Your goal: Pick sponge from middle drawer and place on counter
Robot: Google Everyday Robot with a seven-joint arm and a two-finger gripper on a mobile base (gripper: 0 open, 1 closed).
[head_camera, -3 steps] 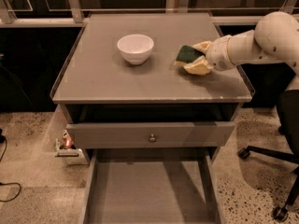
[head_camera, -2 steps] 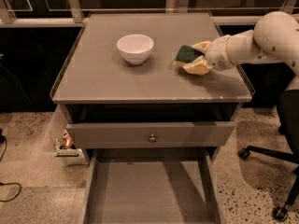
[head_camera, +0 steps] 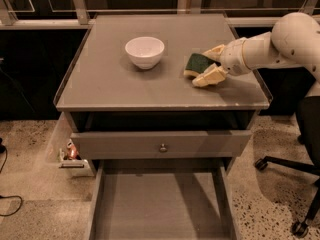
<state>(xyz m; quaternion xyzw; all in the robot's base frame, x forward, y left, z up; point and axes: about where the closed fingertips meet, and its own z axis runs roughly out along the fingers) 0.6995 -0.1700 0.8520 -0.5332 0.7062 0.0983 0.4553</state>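
Note:
The sponge [head_camera: 196, 64], dark green over a yellow base, lies flat on the counter [head_camera: 125, 84] at its right side. My gripper [head_camera: 202, 67] reaches in from the right and sits low over the sponge. Its fingers are spread, with one cream fingertip [head_camera: 214, 51] behind the sponge and one in front of it. The middle drawer [head_camera: 160, 204] is pulled far out at the bottom of the view. Its grey floor is bare.
A white bowl [head_camera: 144, 51] stands on the counter, left of the sponge. A grey drawer front with a small round knob [head_camera: 163, 147] sits slightly out under the counter. An office chair base [head_camera: 292, 169] stands on the floor at the right. Small items [head_camera: 70, 154] lie in a clear bin at the left.

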